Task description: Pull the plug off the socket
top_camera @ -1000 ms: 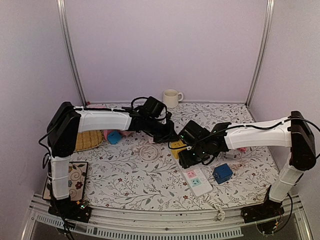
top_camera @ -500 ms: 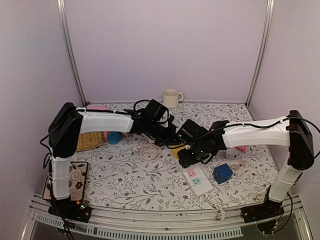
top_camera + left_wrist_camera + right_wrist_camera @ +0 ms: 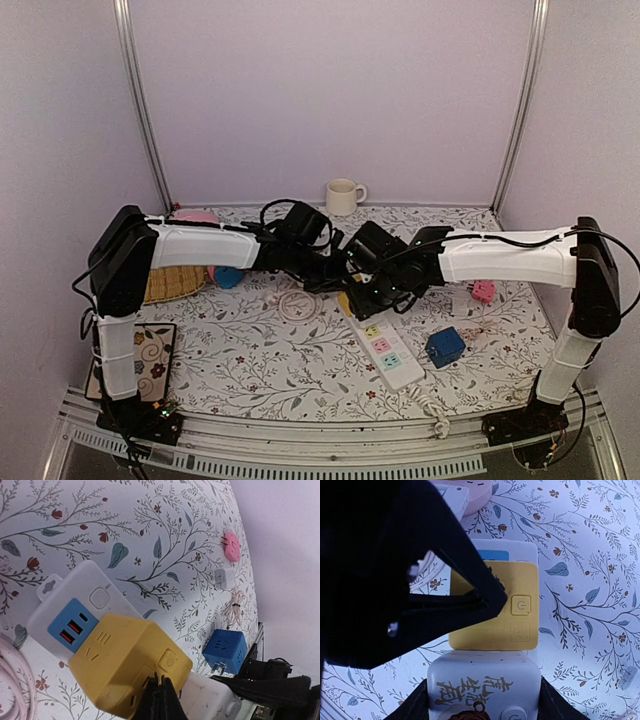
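A yellow cube plug (image 3: 120, 665) sits plugged into the far end of a white power strip (image 3: 95, 595), beside its blue USB panel. It also shows in the right wrist view (image 3: 520, 620) and the top view (image 3: 345, 303). My left gripper (image 3: 160, 687) is shut, its joined tips pressed against the cube's side; in the top view the left gripper (image 3: 336, 278) is just behind the cube. My right gripper (image 3: 483, 700) grips a white adapter (image 3: 482, 685) with gold characters, right next to the cube. In the top view the right gripper (image 3: 363, 293) is over the strip (image 3: 388, 352).
A blue cube plug (image 3: 444, 346) lies right of the strip. A pink plug (image 3: 484, 291) and a small white adapter (image 3: 222, 577) lie further right. A coiled cable (image 3: 298, 303), a basket (image 3: 175, 282), a mug (image 3: 343, 195) and a patterned mat (image 3: 150, 355) are also here.
My right gripper has moved slightly further toward the strip's far end, uncovering one more socket. My left gripper has shifted slightly down.
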Controlling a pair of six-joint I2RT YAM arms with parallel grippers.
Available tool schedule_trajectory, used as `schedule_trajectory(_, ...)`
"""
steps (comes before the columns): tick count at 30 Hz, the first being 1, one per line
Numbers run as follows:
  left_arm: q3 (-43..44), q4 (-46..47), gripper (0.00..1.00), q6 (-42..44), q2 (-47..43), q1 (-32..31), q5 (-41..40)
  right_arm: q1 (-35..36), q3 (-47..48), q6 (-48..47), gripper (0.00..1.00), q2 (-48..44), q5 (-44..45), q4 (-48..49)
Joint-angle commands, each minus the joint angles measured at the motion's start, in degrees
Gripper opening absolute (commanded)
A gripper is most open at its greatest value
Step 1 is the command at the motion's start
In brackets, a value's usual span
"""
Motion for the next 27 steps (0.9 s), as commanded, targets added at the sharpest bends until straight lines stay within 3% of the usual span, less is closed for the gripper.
schedule_trajectory(1, -3.3, -11.7, 0.00, 1.6, 3.4, -0.8, -2.9, 0.1, 2.5, -1.1, 0.31, -2.1, 2.7, 4.3)
schedule_trajectory(12, -2.0, -11.8, 0.00, 1.8, 2.7, -0.8, -2.6, -4.5, -3.9, 2.1, 0.31, -10.3, 0.2, 3.9)
schedule_trajectory(19, 3.7, -12.1, 0.00, 3.4, 2.1, -0.8, -1.7, -16.0, -8.9, 2.5, 0.31, -15.8, -7.6, 7.1)
schedule_trajectory(27, 8.8, -13.1, 0.01, 5.1, -1.8, -0.8, -3.4, -31.0, -11.6, 3.6, 0.31, -14.9, -23.5, 16.2)
